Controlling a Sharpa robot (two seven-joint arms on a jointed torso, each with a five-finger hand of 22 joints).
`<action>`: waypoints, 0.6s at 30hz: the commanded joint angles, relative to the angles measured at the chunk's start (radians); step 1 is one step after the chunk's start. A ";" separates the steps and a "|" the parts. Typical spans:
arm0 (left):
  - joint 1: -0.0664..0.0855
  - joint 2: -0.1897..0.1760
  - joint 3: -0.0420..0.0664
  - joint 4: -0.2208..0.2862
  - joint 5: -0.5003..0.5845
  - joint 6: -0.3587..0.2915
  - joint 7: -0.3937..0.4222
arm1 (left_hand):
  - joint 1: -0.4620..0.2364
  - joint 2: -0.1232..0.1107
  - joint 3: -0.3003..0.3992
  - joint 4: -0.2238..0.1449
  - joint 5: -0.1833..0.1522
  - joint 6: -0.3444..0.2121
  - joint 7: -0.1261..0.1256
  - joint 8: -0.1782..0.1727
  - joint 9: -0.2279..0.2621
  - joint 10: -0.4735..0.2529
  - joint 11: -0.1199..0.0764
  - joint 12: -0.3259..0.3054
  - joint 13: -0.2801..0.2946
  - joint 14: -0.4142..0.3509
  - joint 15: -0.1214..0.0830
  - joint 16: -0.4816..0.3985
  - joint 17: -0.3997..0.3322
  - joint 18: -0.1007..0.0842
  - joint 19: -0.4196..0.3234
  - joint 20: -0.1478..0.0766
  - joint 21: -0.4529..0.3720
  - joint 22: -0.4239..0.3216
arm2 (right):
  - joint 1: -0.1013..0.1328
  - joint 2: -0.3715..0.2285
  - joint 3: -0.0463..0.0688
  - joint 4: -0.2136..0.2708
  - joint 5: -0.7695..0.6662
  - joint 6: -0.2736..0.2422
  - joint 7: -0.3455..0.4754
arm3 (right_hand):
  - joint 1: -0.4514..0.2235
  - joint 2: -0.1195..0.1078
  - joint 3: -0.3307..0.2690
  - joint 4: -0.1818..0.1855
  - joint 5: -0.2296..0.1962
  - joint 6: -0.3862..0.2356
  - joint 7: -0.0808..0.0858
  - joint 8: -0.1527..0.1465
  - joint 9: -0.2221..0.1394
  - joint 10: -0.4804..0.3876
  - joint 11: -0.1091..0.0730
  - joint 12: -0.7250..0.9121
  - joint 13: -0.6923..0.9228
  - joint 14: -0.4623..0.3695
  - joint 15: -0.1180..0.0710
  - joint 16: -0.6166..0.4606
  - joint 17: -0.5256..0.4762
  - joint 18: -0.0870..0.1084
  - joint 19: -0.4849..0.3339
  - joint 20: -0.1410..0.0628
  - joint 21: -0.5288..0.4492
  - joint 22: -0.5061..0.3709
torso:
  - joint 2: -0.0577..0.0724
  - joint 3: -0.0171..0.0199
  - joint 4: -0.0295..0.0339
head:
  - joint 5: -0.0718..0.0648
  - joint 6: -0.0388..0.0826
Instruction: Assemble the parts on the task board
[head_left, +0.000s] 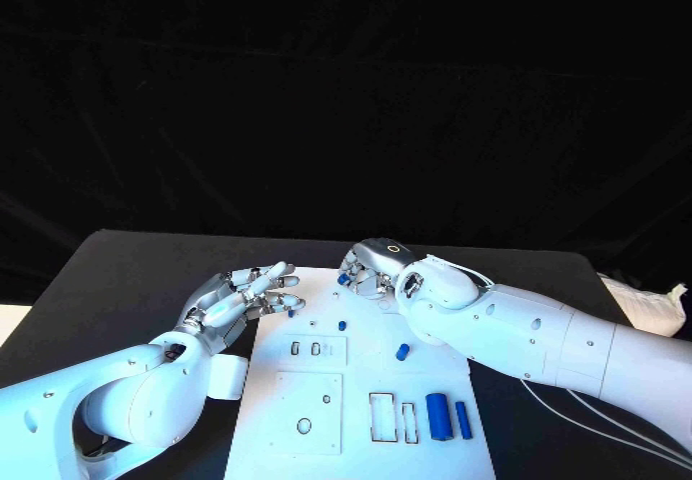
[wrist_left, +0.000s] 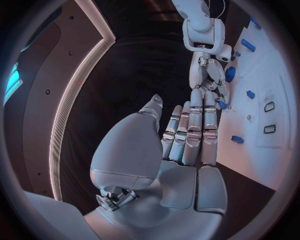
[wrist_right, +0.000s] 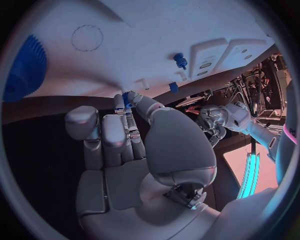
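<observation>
The white task board (head_left: 281, 440) lies in the middle of the black table. My right hand (head_left: 378, 268) hovers over the board's far edge and pinches a small blue part (wrist_right: 128, 97) between thumb and fingertips. To the left of the board's far corner my left hand (head_left: 245, 295) is held out with fingers stretched and nothing in it; its straight fingers (wrist_left: 194, 130) point towards the right hand (wrist_left: 209, 75). On the board are a small blue peg (head_left: 343, 324), a short blue piece (head_left: 402, 351) and two long blue bars (head_left: 437, 417) near the right edge. A blue gear (wrist_right: 25, 67) rests on the board too.
The board has empty rectangular recesses (head_left: 382, 417), two small slots (head_left: 306, 349) and a round hole (head_left: 304, 425). Cables (head_left: 577, 415) run along the table under my right arm. Something white and crumpled (head_left: 652, 300) sits at the table's right edge.
</observation>
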 joint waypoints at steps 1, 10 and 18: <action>0.002 0.002 0.001 0.004 0.005 0.006 0.004 | 0.006 0.001 0.001 -0.007 0.001 0.000 0.005 -0.003 -0.001 -0.006 0.003 -0.005 -0.002 -0.002 0.004 0.003 0.001 0.002 0.004 0.000 0.000 -0.001 | -0.002 0.008 -0.001 -0.007 -0.034 0.000 -0.050 | -0.004 -0.008 0.004 0.012 -0.007 0.014 -0.006 0.008 0.035 0.006 0.004 -0.004 0.001 0.025 -0.008 0.007 0.001 -0.015 0.004 -0.001 0.005 0.003 | -0.001 -0.0008 0.0036 | -0.003 -0.001; 0.002 0.003 0.001 0.005 0.005 0.008 0.003 | 0.006 0.002 0.001 -0.008 0.001 -0.001 0.005 -0.004 -0.001 -0.007 0.003 -0.006 -0.002 -0.004 0.004 0.003 0.002 0.002 0.003 0.000 0.000 -0.002 | -0.003 0.021 -0.001 -0.016 -0.050 -0.004 -0.083 | -0.006 -0.011 0.003 0.014 -0.011 0.014 -0.006 0.007 0.036 0.006 0.004 -0.004 0.002 0.025 -0.008 0.008 0.001 -0.015 0.003 0.000 0.007 0.004 | 0.000 -0.0014 0.0051 | -0.003 0.000; 0.002 0.003 0.001 0.004 0.005 0.010 0.002 | 0.006 0.002 0.001 -0.008 0.001 -0.001 0.005 -0.004 -0.001 -0.007 0.003 -0.006 -0.002 -0.004 0.004 0.003 0.002 0.002 0.003 0.000 0.000 -0.002 | -0.003 0.024 -0.001 -0.021 -0.056 0.014 -0.100 | -0.012 -0.017 0.000 0.021 -0.015 0.013 -0.006 0.006 0.038 0.005 0.004 -0.004 0.002 0.023 -0.007 0.009 0.001 -0.015 0.000 0.000 0.010 0.006 | 0.000 -0.0022 0.0063 | -0.002 -0.001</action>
